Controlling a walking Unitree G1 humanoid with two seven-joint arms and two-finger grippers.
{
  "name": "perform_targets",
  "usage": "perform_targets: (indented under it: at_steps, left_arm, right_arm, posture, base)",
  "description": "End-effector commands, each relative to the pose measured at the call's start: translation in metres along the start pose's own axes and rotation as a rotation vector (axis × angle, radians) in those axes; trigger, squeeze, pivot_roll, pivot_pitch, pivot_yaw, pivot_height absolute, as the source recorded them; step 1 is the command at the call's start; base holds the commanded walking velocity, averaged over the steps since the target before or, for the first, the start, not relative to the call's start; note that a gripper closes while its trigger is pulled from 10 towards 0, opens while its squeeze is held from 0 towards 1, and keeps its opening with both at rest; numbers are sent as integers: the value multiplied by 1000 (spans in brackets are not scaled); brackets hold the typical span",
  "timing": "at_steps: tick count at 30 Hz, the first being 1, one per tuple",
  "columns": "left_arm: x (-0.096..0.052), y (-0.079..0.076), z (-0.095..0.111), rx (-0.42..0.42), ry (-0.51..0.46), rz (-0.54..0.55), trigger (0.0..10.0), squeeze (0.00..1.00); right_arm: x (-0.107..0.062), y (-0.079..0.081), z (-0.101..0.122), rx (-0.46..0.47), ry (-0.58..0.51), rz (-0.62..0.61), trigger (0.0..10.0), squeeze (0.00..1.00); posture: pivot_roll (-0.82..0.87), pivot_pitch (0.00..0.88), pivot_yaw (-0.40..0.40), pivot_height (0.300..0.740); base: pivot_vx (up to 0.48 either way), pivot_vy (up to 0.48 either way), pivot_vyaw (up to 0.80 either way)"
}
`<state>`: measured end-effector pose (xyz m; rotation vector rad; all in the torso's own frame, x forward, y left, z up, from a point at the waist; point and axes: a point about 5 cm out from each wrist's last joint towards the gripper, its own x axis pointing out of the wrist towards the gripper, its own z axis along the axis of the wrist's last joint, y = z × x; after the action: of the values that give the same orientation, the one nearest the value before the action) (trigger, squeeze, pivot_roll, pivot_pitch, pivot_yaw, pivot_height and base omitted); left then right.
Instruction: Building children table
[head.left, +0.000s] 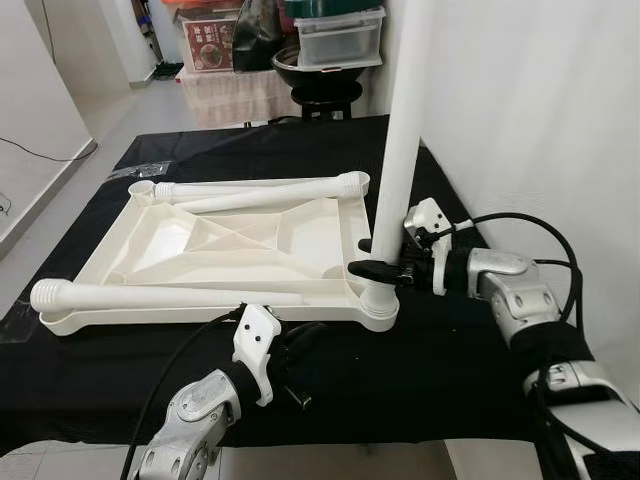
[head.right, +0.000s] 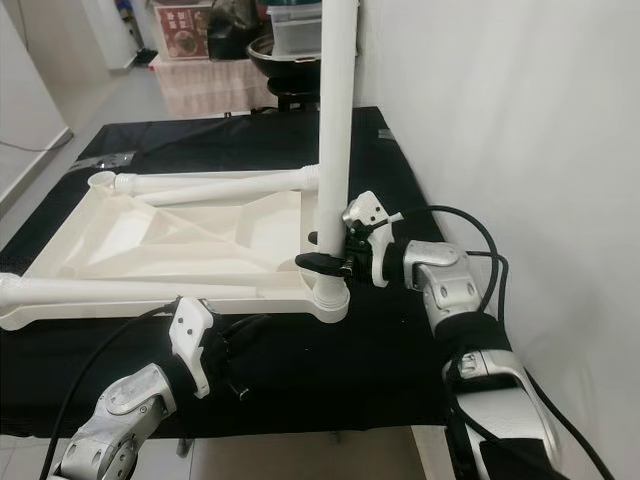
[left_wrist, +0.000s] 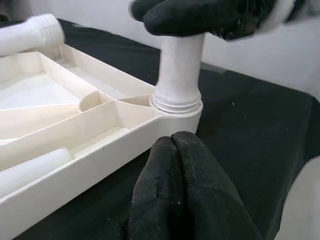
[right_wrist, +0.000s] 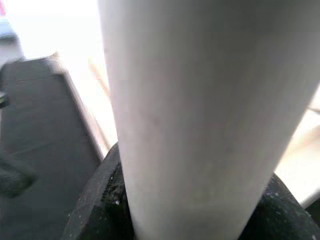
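The right gripper (head.left: 385, 268) reaches leftward, fingers clamped around the upright white plastic table leg (head.left: 400, 150) seated in the near right corner socket of the inverted white plastic tabletop (head.left: 250, 240) on the black cloth-covered table (head.left: 420, 360). The left gripper (left_wrist: 180, 185), fingers pressed together, rests near that corner; its wrist view shows the threaded collar (left_wrist: 176, 105).

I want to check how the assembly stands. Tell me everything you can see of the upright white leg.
The upright leg is a smooth white tube, plastic by its look, standing vertical in the near right corner socket of the upside-down tabletop. Its foot widens into a ringed collar at the socket. The right gripper is shut around it just above that collar. Its top runs out of view.
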<state>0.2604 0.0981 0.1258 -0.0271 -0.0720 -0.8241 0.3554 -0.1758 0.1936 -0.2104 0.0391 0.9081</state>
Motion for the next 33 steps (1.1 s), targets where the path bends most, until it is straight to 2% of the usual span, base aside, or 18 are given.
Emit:
perform_targets:
  at_steps: [1, 2, 4, 5, 8, 9, 10, 11, 15, 16, 18, 19, 21, 22, 25, 30, 32, 33]
  left_arm:
    - [-3, 0, -2, -6, 11, 7, 10000, 0]
    - [-4, 1, -2, -7, 10, 8, 10000, 0]
    - [-4, 1, -2, -7, 10, 8, 10000, 0]
    - [-5, 2, -1, -9, 8, 8, 10000, 0]
    - [-5, 2, -1, -9, 8, 8, 10000, 0]
    - [-5, 3, -1, -9, 10, 5, 10000, 0]
    - [-5, 3, -1, -9, 10, 5, 10000, 0]
    - [-3, 3, -2, -8, 14, -6, 10000, 0]
    - [-3, 4, -2, -6, 14, -4, 10000, 0]
    - [-3, 6, -2, -8, 5, 34, 10000, 0]
    - [-3, 6, -2, -8, 5, 34, 10000, 0]
    - [-3, 6, -2, -8, 3, 41, 10000, 0]
    - [-2, 6, -2, -7, 4, 40, 10000, 0]
    - [-2, 5, -2, -6, 7, 31, 10000, 0]
    - [-1, 5, -2, -6, 8, 25, 10000, 0]
    - [2, 4, -2, -7, 7, 21, 10000, 0]
    - [2, 4, -2, -7, 7, 21, 10000, 0]
    - [2, 4, -2, -7, 5, 25, 10000, 0]
  right_arm:
    - [-3, 0, -11, 25, 51, -105, 0, 0]
    - [2, 16, -22, 90, 8, -249, 0, 0]
    - [2, 16, -22, 90, 8, -249, 0, 0]
    - [14, 54, -48, 235, -28, -415, 0, 0]
    - [14, 54, -48, 235, -28, -415, 0, 0]
    - [27, 83, -39, 137, -65, -365, 0, 0]
    - [27, 83, -39, 137, -65, -365, 0, 0]
    - [42, 99, -45, 131, -25, -315, 0, 0]
    - [45, 96, -46, 128, -14, -292, 0, 0]
    - [42, 92, -47, 181, -21, -319, 941, 0]
    - [42, 92, -47, 181, -21, -319, 941, 0]
    - [41, 90, -48, 220, -24, -325, 10000, 0]
    - [38, 88, -44, 268, -45, -324, 10000, 0]
    - [37, 86, -39, 277, -62, -300, 10000, 1000]
    - [35, 83, -31, 267, -84, -276, 10000, 1000]
    - [28, 57, -4, 97, -104, -91, 10000, 1000]
    - [28, 57, -4, 97, -104, -91, 10000, 1000]
    - [26, 49, -1, 32, -70, -20, 10000, 894]
  posture:
    - [-128, 107, 26, 740]
    - [-135, 115, 26, 740]
    - [-135, 115, 26, 740]
    - [-146, 120, 34, 740]
    - [-146, 120, 34, 740]
    - [-150, 118, 40, 740]
    - [-150, 118, 40, 740]
    - [-130, 94, 15, 740]
    - [-137, 94, 16, 740]
    - [-131, 89, 15, 740]
    - [-131, 89, 15, 740]
    - [-132, 83, 18, 740]
    - [-130, 81, 20, 740]
    - [-130, 81, 20, 740]
    - [-134, 81, 24, 740]
    - [-130, 79, 18, 740]
    - [-130, 79, 18, 740]
    - [-127, 78, 14, 740]
  base:
    - [0, 0, 0]
    - [0, 0, 0]
    - [0, 0, 0]
    - [0, 0, 0]
    - [0, 0, 0]
    - [0, 0, 0]
    - [0, 0, 0]
    - [0, 0, 0]
    - [0, 0, 0]
    - [0, 0, 0]
    - [0, 0, 0]
    - [0, 0, 0]
    - [0, 0, 0]
    - [0, 0, 0]
    - [0, 0, 0]
    - [0, 0, 0]
    - [0, 0, 0]
    - [0, 0, 0]
